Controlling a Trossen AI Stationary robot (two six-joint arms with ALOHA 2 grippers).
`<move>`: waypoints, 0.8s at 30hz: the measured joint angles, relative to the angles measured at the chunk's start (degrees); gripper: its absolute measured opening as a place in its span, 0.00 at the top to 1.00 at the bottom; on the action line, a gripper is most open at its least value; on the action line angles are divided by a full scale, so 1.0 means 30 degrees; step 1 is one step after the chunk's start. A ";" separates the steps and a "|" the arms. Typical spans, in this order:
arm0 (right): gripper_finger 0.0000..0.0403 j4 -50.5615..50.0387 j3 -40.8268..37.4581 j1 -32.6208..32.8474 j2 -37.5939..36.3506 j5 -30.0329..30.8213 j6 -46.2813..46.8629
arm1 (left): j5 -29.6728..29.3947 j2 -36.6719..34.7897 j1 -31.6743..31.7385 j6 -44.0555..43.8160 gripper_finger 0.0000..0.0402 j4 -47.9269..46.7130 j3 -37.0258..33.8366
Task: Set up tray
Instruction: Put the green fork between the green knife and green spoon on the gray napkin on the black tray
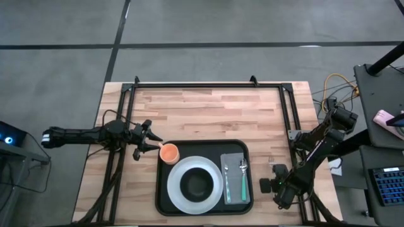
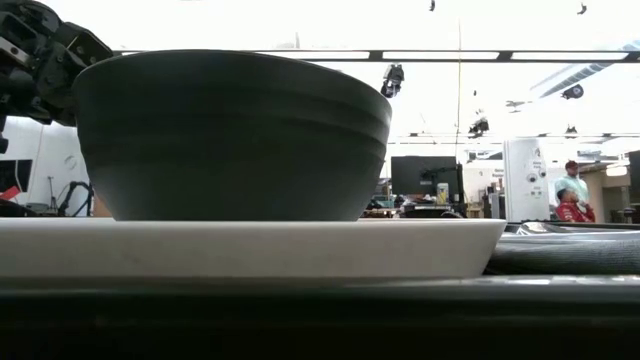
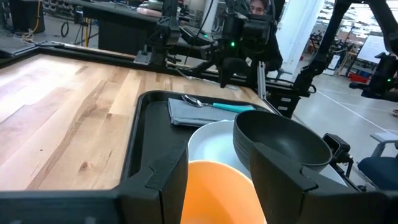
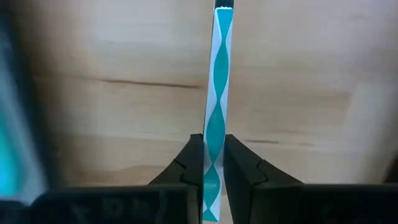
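The black tray (image 1: 163, 189) lies at the table's near middle. On it a white plate (image 1: 214, 195) carries a dark bowl (image 1: 197, 183). A grey napkin (image 1: 235, 157) at the tray's right bears a spoon and a fork (image 1: 243, 180) with teal handles. An orange cup (image 1: 169, 152) stands in the tray's far-left corner. My left gripper (image 1: 150, 144) is open, level, just left of the cup, which shows between its fingers (image 3: 217, 190); I cannot tell whether they touch it. My right gripper (image 1: 278, 188), right of the tray, is shut on a thin teal-and-white utensil (image 4: 217, 74). My right gripper pinches the teal-and-white utensil between its two fingers, on its flat sides (image 4: 213, 146). The fingers point down at the wooden table, and the utensil runs on past the fingertips, edge-on to the camera. Which end it holds does not show.
A black metal frame (image 1: 208, 85) rings the wooden tabletop (image 1: 208, 113), whose far half is bare wood. In the low view the bowl (image 2: 230, 130) and the plate (image 2: 250, 250) fill the foreground. People (image 2: 570, 200) sit in the room beyond.
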 joint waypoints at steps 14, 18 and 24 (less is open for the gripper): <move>0.94 0.0012 0.0044 -0.0503 -0.1710 0.5133 -0.0870 | 0.0000 -0.0015 0.0000 0.0000 0.62 0.0000 0.0000; 0.94 0.0287 0.0044 -0.1059 -0.1904 0.6025 -0.1840 | 0.0004 -0.0015 0.0000 -0.0004 0.62 0.0000 0.0000; 0.94 0.2544 0.0044 -0.2922 -0.1767 0.6532 -0.4858 | 0.0007 -0.0015 -0.0003 -0.0004 0.62 0.0000 0.0000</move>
